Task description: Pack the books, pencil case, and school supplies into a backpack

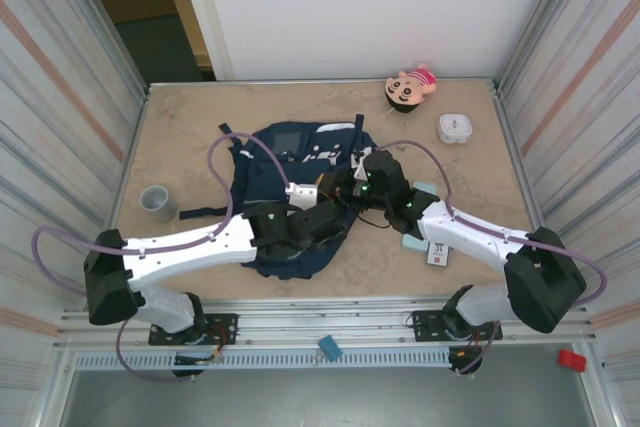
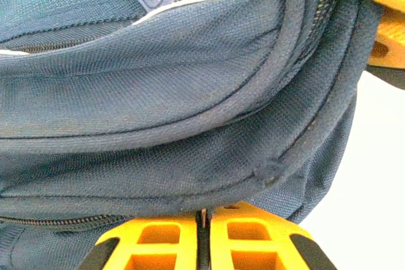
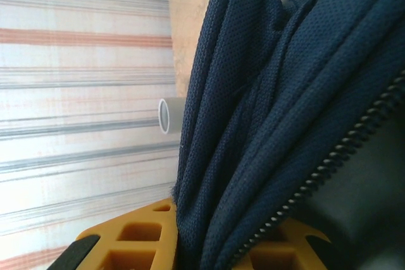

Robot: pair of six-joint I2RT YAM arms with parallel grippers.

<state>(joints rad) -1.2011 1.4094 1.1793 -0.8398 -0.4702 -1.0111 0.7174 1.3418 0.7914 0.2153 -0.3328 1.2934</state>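
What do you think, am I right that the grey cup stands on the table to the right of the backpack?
No, the side is wrong: the grey cup stands on the table to the left of the backpack, as the top external view shows.

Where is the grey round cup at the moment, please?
In the top view the grey cup stands on the table's left side, left of the backpack and clear of it.

- The middle of the counter (image 1: 190,122) is taken up by the backpack (image 1: 300,152).
- Open room is found back left, behind the grey cup (image 1: 158,202).
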